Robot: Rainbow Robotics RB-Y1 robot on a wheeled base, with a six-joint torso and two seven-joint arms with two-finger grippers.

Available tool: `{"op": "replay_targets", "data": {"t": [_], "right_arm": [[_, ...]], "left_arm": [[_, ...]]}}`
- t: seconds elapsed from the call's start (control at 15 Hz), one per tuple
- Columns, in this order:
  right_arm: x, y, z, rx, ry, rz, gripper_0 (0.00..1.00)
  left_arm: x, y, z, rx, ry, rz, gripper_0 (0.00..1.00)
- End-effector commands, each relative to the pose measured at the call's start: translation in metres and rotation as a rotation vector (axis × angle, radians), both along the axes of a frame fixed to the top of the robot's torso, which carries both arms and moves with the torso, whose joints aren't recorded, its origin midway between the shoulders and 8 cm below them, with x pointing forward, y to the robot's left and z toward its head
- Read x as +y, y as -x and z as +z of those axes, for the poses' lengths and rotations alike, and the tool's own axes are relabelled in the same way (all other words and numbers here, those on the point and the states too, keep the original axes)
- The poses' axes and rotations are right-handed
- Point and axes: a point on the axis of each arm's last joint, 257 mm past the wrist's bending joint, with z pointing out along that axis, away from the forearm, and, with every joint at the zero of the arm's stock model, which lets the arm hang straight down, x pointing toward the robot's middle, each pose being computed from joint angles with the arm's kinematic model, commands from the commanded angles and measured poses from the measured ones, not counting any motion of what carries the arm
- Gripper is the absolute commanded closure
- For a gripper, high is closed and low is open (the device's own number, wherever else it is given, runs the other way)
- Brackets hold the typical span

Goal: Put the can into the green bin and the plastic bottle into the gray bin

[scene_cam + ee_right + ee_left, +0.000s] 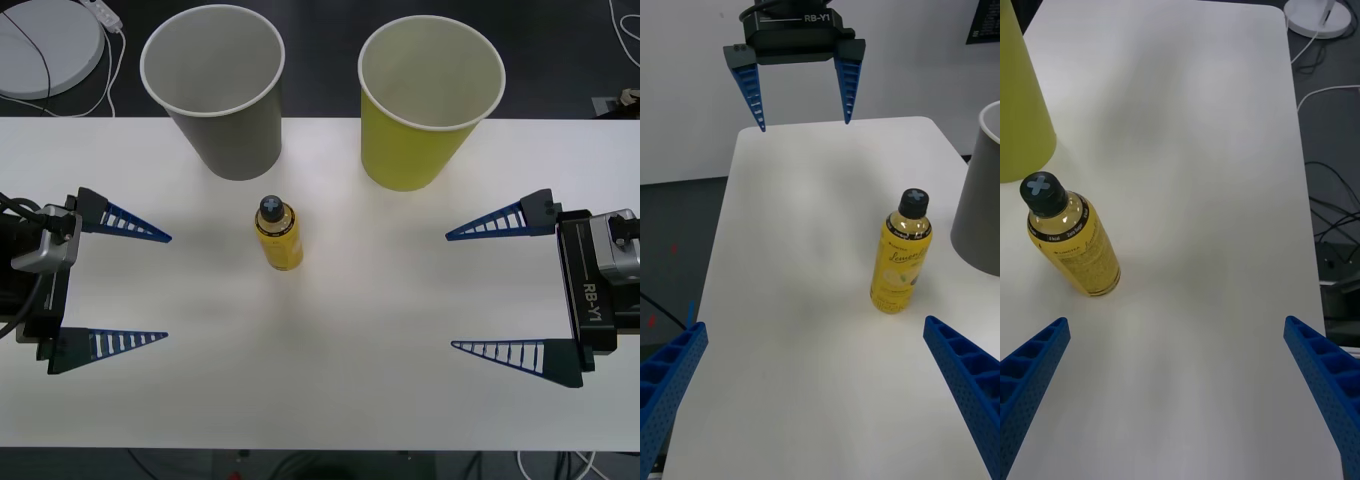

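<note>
The plastic bottle [278, 233] stands upright near the middle of the white desk [330, 380], a little toward its far edge. The gray bin [218, 90] stands at the far edge just behind it, and the green bin [425, 100] stands at the same edge, off to the right. No can is visible on the desk, so the bottle looks like the piece to move now.

The left gripper [130, 287] is raised at the left edge with its blue fingers spread wide and nothing between them. The right gripper [497, 288] sits at the right edge, likewise spread and empty; the right wrist view looks across the desk to the left gripper [801, 94] opposite.

The bottle lies nearer the left gripper, and the gray bin is on that side too, so the left arm seems the natural one for the job. A good approach would bring the fingers in level from the left edge, straddling the yellow body below the dark cap [1042, 191], and close gently on the widest part of the label. The bottle is tall and narrow, so a nudge from one fingertip before the other could topple it. Once held, it should rise well above the gray bin's white rim before moving toward the far edge, and be released over the bin's centre.
</note>
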Motion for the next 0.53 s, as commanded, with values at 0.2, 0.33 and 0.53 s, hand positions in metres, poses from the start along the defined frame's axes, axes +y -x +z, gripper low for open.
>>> {"op": "replay_targets", "data": {"t": [0.2,0.33,0.53], "right_arm": [[0.0,0.0,0.0,0.0,0.0,0.0,0.0],[0.0,0.0,0.0,0.0,0.0,0.0,0.0],[0.0,0.0,0.0,0.0,0.0,0.0,0.0]], "left_arm": [[0.0,0.0,0.0,0.0,0.0,0.0,0.0],[0.016,0.0,-0.016,0.048,-0.013,0.035,0.0],[0.031,-0.012,-0.015,0.079,0.028,0.093,0.0]]}}
